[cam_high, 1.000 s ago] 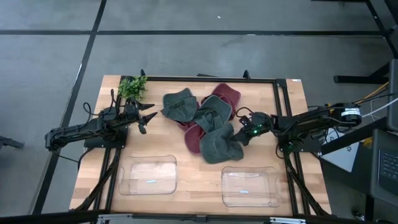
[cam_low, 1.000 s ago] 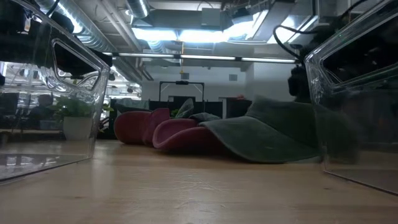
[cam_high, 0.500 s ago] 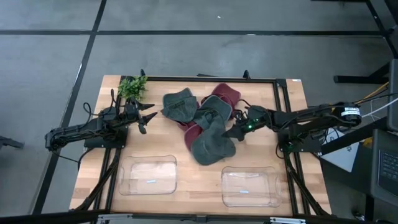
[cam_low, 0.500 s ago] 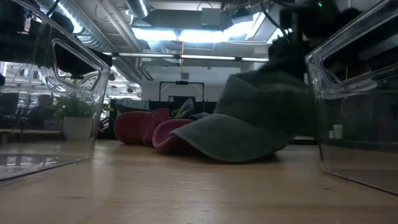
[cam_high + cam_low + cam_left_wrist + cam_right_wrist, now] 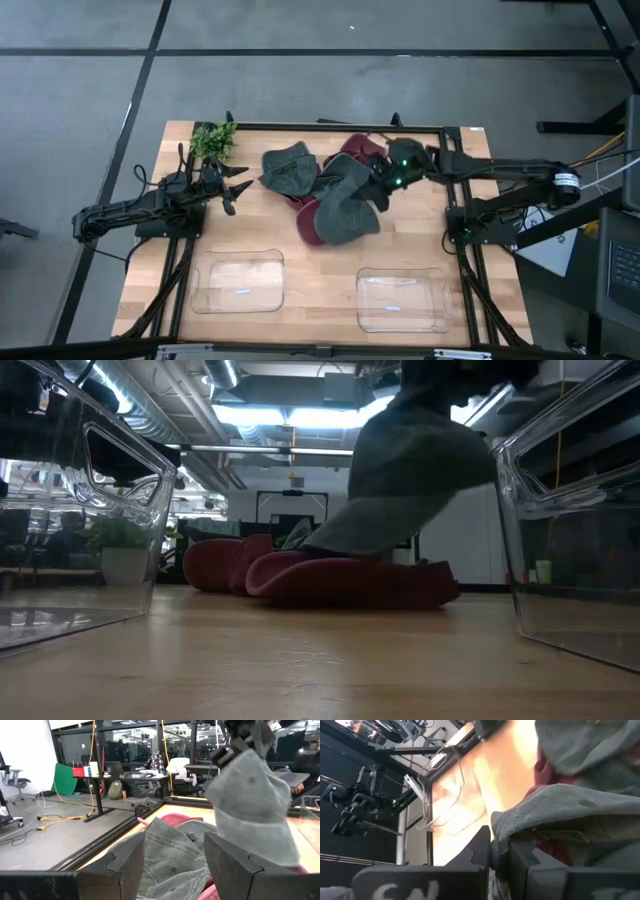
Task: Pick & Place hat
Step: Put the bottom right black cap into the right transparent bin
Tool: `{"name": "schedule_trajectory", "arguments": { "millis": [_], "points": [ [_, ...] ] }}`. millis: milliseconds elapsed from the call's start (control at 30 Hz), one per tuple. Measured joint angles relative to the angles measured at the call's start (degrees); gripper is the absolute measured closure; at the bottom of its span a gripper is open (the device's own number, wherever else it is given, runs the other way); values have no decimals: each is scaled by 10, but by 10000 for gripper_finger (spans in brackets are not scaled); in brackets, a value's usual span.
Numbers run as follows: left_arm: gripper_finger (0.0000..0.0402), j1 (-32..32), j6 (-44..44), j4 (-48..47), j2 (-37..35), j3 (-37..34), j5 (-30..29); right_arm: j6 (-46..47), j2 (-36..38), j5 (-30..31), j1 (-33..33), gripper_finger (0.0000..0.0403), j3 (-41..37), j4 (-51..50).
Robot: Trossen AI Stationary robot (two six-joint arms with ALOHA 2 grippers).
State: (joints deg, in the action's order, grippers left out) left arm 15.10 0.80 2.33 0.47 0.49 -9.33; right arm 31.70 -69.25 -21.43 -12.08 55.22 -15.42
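A grey-green hat [image 5: 345, 205] hangs from my right gripper [image 5: 380, 186], which is shut on it over the hat pile; it also shows in the low view [image 5: 420, 470] and the left wrist view [image 5: 255, 800]. Its lower edge reaches down to a maroon hat [image 5: 350, 578] lying on the table. Another grey-green hat [image 5: 290, 168] and a second maroon hat [image 5: 365, 150] lie in the pile. My left gripper [image 5: 235, 190] waits open at the table's left side, by the plant. My right gripper pinches an edge of the grey-green hat [image 5: 507, 827] between its two fingers [image 5: 477, 847], coming at a slant from the table's right side. The hat hangs slack below and left of the fingers, mostly lifted. Whether its lower edge [image 5: 330, 545] rests on the maroon hat I cannot tell.
Two clear plastic trays sit near the table's near edge, one left [image 5: 237, 283] and one right [image 5: 402, 298]; their walls frame the low view [image 5: 120, 470]. A small potted plant [image 5: 212, 138] stands at the far left corner. Bare wood lies between pile and trays.
My right gripper has risen and moved toward the far edge and the table's left, staying shut on the grey-green hat. The hat has been dragged off the table beside the pile and lifted, so that it now hangs over the maroon hat.
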Motion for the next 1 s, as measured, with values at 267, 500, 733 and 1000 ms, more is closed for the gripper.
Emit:
{"name": "schedule_trajectory", "arguments": {
  "millis": [267,500,733,1000],
  "points": [
    [203,0,0,0,0,0,0,-68,0,-55,-31,369,111,-110],
    [203,0,0,0,0,0,0,-141,5,-100,-31,369,213,-239],
    [203,0,0,0,0,0,0,-193,36,-118,-31,369,289,-348],
    [203,0,0,0,0,0,0,-205,76,-149,-31,369,305,-404]
  ]
}}
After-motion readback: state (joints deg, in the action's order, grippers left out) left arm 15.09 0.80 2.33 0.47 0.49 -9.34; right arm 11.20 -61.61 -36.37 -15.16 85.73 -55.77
